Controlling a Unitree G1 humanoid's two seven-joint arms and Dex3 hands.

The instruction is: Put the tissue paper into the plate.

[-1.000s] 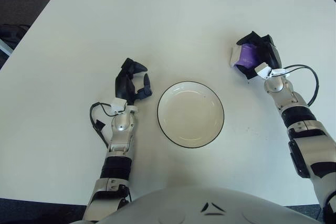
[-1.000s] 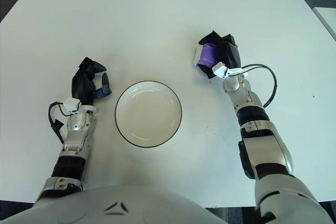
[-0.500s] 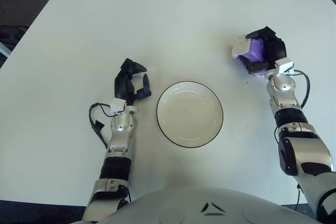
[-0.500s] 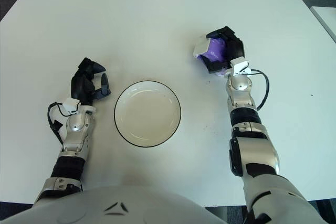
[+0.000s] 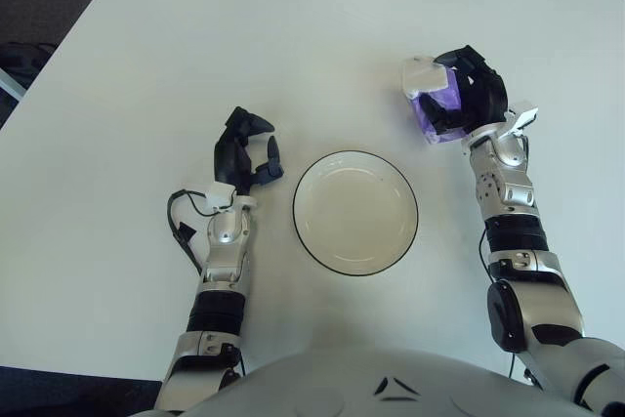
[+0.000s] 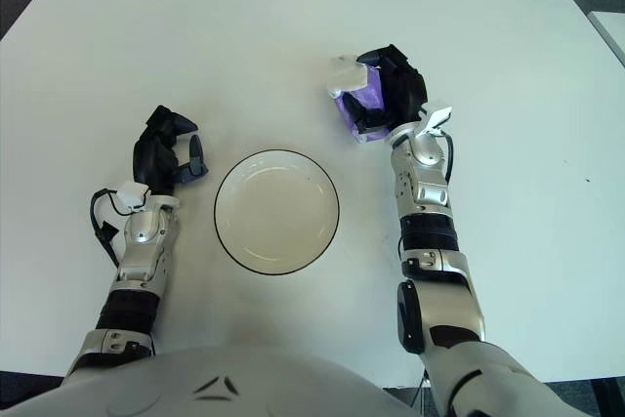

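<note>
A purple and white tissue pack [image 5: 431, 104] is held in my right hand [image 5: 461, 103], lifted above the table to the upper right of the plate. The white plate [image 5: 355, 212] with a dark rim sits empty at the table's middle. My left hand [image 5: 244, 155] rests to the left of the plate with fingers loosely curled, holding nothing.
The white table [image 5: 195, 56] fills the view. Dark floor lies beyond its far edge, with a dark object [image 5: 18, 63] off the left side.
My right hand has carried the tissue pack left and toward the plate, and the forearm has swung more upright. The left hand has not moved.
</note>
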